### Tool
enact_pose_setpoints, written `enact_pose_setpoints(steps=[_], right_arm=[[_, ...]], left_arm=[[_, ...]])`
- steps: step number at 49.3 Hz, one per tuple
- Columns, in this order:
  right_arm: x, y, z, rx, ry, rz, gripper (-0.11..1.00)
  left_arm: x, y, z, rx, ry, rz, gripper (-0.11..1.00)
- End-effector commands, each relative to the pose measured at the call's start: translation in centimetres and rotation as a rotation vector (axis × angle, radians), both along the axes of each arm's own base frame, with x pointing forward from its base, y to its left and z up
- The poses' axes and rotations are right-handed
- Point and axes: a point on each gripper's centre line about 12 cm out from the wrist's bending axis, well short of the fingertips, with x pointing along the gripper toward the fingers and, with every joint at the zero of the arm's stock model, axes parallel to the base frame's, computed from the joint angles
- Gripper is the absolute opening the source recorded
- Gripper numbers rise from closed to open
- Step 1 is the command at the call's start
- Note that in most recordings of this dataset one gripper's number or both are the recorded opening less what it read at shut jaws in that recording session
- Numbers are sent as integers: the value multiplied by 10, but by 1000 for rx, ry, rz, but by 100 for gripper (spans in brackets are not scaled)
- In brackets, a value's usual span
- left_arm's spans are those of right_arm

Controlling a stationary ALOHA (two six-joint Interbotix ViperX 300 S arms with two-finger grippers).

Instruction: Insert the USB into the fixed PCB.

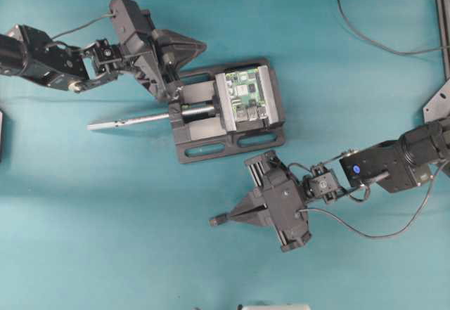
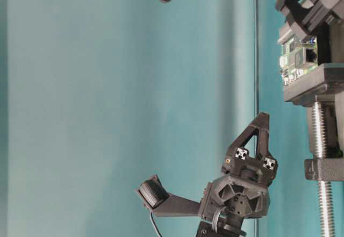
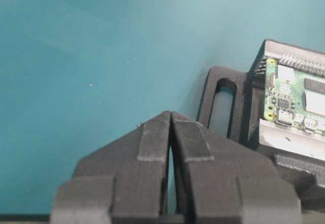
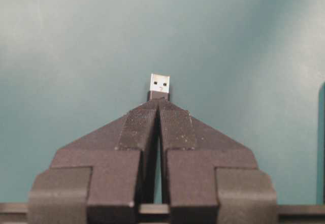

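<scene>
A teal table (image 1: 140, 240) carries a black vise (image 1: 211, 141) and a thin cable (image 1: 373, 39).

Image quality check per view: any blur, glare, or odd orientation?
Overhead: even light, soft arm shadows, the fixed PCB sharp. Table-level: turned sideways, the vise cut off at the edge. Left wrist: left gripper soft, board readable. Right wrist: the USB crisp past the right gripper, no glare.

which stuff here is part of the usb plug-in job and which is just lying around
Part of the job:
USB, pinched in the shut right gripper
fixed PCB, clamped in the black vise

Just lying about:
loose black cable on the teal table
left gripper, shut and empty
</scene>
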Motion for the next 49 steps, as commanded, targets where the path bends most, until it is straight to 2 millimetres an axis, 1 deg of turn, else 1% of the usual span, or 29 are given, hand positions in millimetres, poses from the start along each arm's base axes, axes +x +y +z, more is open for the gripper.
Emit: enact_pose_setpoints(steps=[1, 4, 7, 12, 16, 20, 24, 26, 28, 29, 32, 35, 37, 39, 41, 49], right_arm=[[3, 3, 12, 13, -35, 3, 0], [-1, 1, 15, 6, -29, 2, 0], [-4, -3, 17, 2, -19, -7, 0], [-7, -7, 25, 6, -32, -15, 0], [-6, -8, 29, 9, -42, -17, 0], [-6, -8, 29, 9, -42, -17, 0], [-5, -7, 30, 9, -44, -17, 1], [-4, -7, 31, 10, -47, -17, 2], [-3, -7, 31, 11, -48, -17, 6], [-3, -6, 31, 10, -48, -16, 9], [-1, -6, 30, 12, -48, -16, 21], [2, -5, 28, 13, -46, -16, 39], [3, -4, 25, 13, -39, -17, 49], [5, -4, 23, 12, -35, -18, 57], [8, -3, 20, 11, -33, -17, 61], [18, 0, 7, 7, -14, -17, 57]], left_arm=[[5, -5, 24, 44, -42, -43, 1], [2, -6, 30, 41, -37, -44, 2], [-3, -7, 38, 36, -29, -46, -1], [-15, -13, 54, 29, -15, -54, -1], [-33, -21, 72, 25, -10, -67, -1], [-56, -29, 86, 25, -25, -73, 4], [-82, -39, 97, 31, -56, -83, 14], [-95, -44, 100, 29, -77, -87, 23], [-109, -48, 105, 30, -103, -87, 33], [-118, -51, 108, 32, -118, -88, 39], [-137, -55, 114, 36, -154, -88, 59], [-154, -60, 119, 39, -172, -89, 77], [-165, -63, 119, 38, -169, -93, 87], [-175, -66, 119, 36, -164, -97, 90], [-188, -70, 116, 30, -145, -105, 87], [-220, -80, 98, 11, -39, -129, 86]])
